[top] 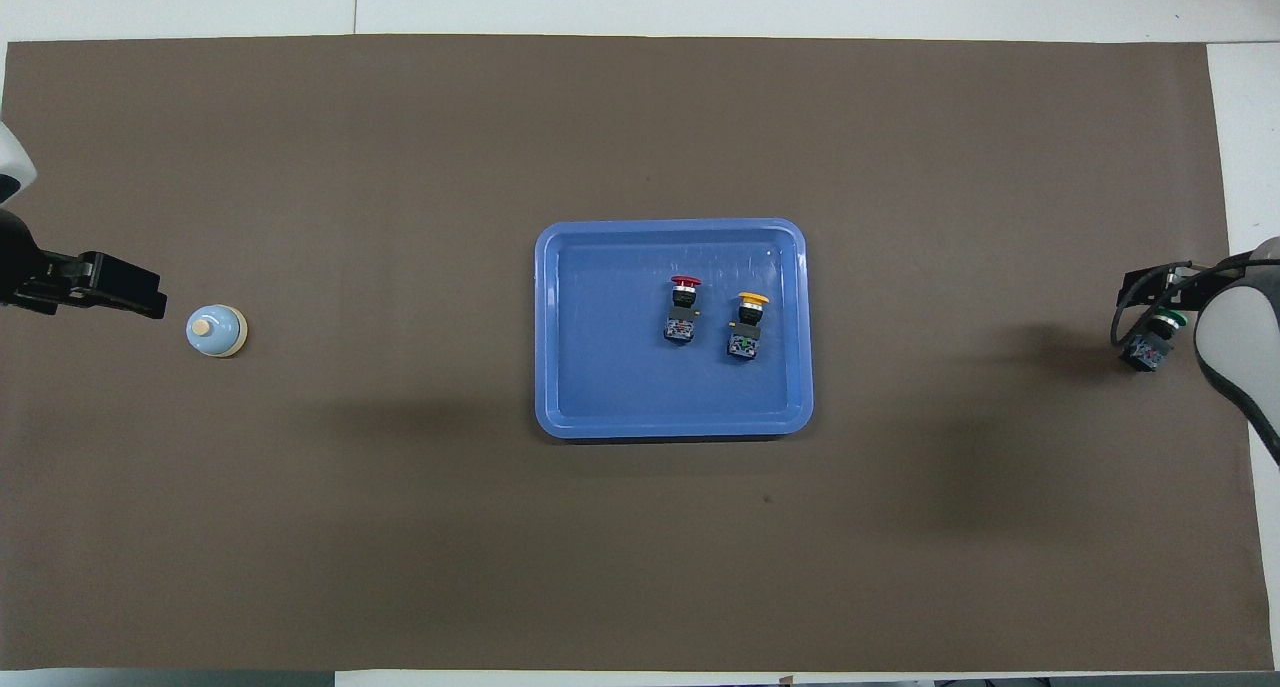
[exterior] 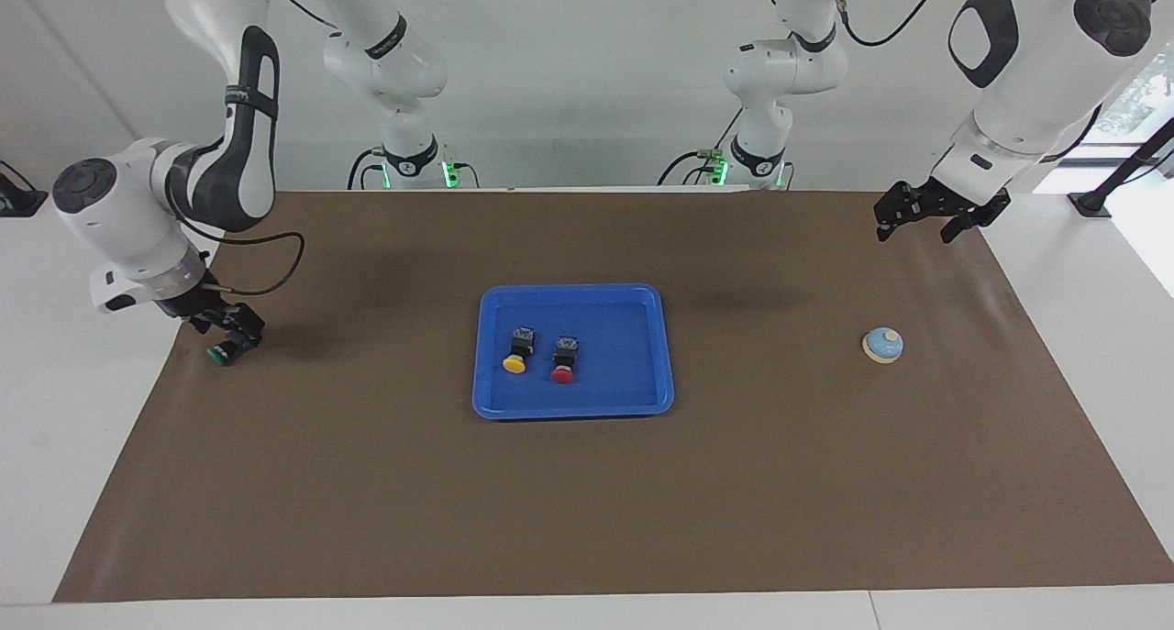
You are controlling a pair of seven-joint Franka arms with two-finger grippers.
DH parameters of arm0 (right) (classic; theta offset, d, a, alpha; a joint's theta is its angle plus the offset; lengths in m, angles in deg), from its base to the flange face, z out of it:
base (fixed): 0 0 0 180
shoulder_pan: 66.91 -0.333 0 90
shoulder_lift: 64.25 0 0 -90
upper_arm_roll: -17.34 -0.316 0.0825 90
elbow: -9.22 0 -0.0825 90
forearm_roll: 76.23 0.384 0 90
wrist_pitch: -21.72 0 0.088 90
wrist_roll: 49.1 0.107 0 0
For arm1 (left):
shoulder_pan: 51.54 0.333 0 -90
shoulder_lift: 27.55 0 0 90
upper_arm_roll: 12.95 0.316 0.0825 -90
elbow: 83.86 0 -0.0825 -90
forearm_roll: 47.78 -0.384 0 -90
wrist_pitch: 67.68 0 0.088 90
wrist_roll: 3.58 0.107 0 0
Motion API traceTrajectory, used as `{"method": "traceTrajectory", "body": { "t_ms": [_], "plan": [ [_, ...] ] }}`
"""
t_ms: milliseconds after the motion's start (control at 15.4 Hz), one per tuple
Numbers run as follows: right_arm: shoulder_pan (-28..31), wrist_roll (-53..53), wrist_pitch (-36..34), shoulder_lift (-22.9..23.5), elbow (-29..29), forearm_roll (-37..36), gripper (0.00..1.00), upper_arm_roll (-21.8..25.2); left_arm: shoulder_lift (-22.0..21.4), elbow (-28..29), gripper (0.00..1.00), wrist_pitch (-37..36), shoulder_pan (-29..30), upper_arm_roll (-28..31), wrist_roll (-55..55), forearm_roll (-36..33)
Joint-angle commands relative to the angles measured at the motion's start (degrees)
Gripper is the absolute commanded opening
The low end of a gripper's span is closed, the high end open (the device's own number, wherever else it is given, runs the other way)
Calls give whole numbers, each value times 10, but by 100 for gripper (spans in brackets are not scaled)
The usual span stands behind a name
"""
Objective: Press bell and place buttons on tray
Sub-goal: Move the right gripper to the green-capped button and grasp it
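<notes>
right gripper [exterior: 227, 329] fingers apart, above green button [exterior: 220, 354] | left gripper [exterior: 926, 219] fingers apart, waiting near bell [exterior: 882, 345]

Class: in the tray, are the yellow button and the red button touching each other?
Apart. Both views show blue tray floor between the yellow button and the red button.

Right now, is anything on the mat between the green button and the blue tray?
Nothing visible: bare mat lies between the green button, under the right pincer, and the tray.
</notes>
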Motion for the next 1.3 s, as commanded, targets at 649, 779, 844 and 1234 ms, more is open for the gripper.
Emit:
{"method": "traceTrajectory", "body": {
  "t_ms": [649,779,844,1234],
  "plan": [
    [56,126,85,6,74,-49,100,-9,-7,0,100,-7,1,1,-5,1],
    [58,130,89,20,74,-49,100,-9,-7,0,100,-7,1,1,-5,1],
    [59,131,94,28,74,-49,100,-9,-7,0,100,-7,1,1,-5,1],
    [51,117,95,33,73,-49,0,-10,-7,1,100,-7,1,1,-5,1]
  ]
}}
